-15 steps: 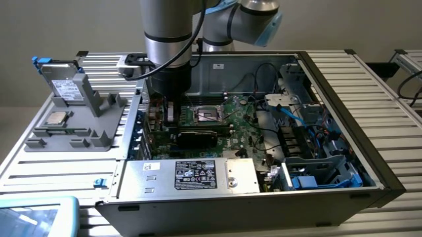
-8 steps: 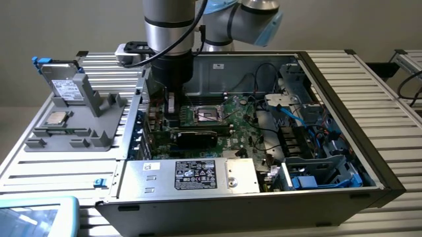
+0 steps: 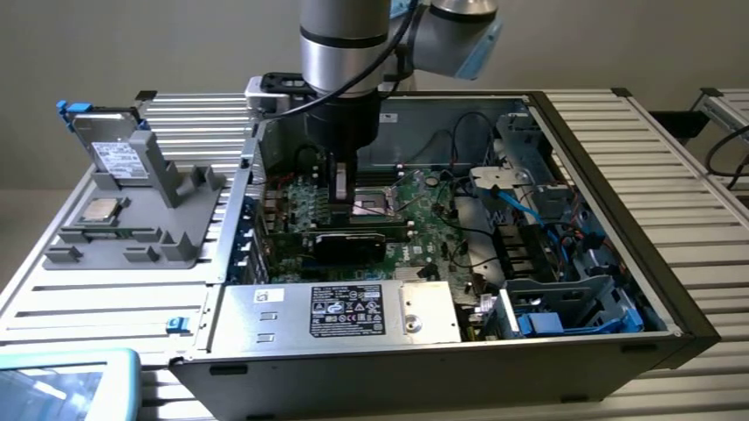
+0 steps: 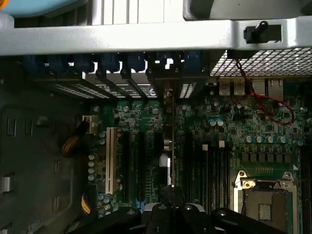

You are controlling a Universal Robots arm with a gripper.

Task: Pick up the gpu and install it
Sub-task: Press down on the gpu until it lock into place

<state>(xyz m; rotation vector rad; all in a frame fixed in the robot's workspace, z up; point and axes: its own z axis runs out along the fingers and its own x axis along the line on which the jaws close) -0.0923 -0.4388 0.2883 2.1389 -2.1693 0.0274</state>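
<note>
The gpu (image 3: 347,241) stands on edge inside the open computer case, black cover facing the exterior view, low over the green motherboard (image 3: 436,230). In the wrist view the gpu (image 4: 171,141) is a thin edge-on strip running from the fingers to the rear bracket slots, between the long black slots of the motherboard (image 4: 234,141). My gripper (image 3: 340,210) reaches straight down into the case and is shut on the card's top edge. The gripper (image 4: 171,208) shows dark at the frame's edge, with the card's edge leading into it.
The silver power supply (image 3: 351,311) fills the case's near side. Cables and drive cages (image 3: 562,289) crowd the exterior view's right. The CPU socket (image 4: 265,204) lies beside the card. A grey fixture (image 3: 140,219) outside holds a hard drive (image 3: 117,156) with blue clips.
</note>
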